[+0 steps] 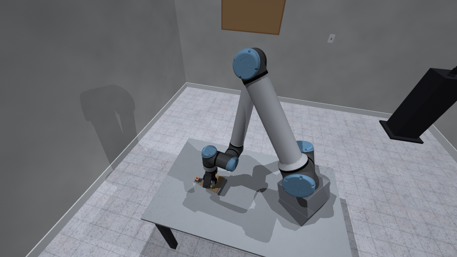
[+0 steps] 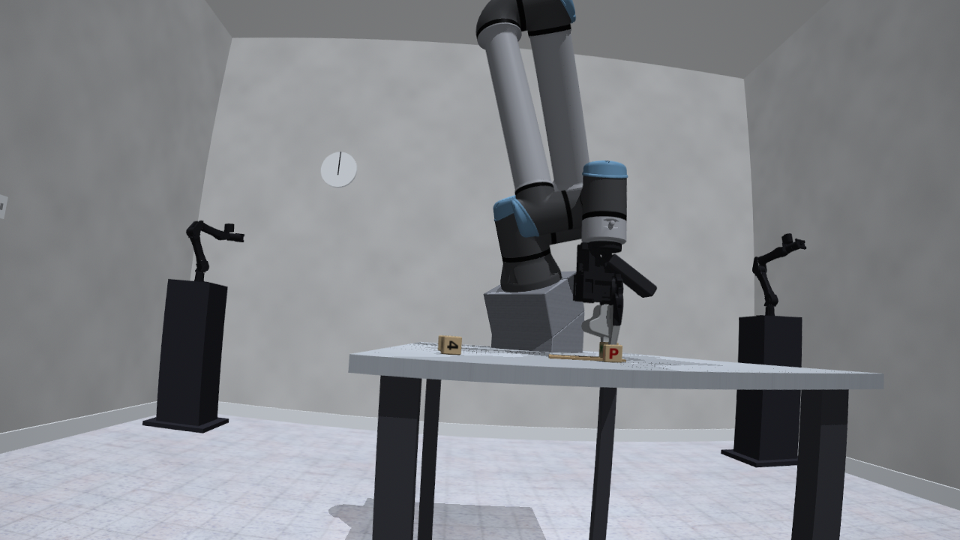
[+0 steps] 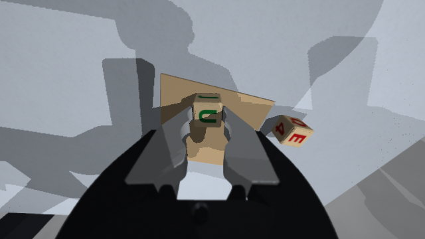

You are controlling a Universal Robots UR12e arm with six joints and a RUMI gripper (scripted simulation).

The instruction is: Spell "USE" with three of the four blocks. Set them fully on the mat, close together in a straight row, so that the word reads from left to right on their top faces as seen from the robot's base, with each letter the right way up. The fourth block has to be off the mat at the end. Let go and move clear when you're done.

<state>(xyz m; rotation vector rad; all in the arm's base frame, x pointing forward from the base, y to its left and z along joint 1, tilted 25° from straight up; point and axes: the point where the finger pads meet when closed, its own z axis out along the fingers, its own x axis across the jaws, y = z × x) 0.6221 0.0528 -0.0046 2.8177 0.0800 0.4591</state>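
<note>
End effector (image 1: 210, 184) (image 2: 612, 342) (image 3: 208, 107) low, pointing downward.

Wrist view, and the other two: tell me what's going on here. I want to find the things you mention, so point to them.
The robot arm's claw (image 1: 212, 183) (image 2: 612, 339) (image 3: 208, 107) is closed on the block with a green U (image 3: 208, 114), holding it at the tan mat (image 1: 220, 182) (image 2: 570, 357) (image 3: 206, 156). Whether that block touches the mat is unclear. The block with a red E (image 1: 197, 179) (image 2: 612, 352) (image 3: 292, 131) sits off the mat, and a block showing a black 4 (image 2: 450, 345) stands farther away on the table. "USE" isn't spelled yet.
</note>
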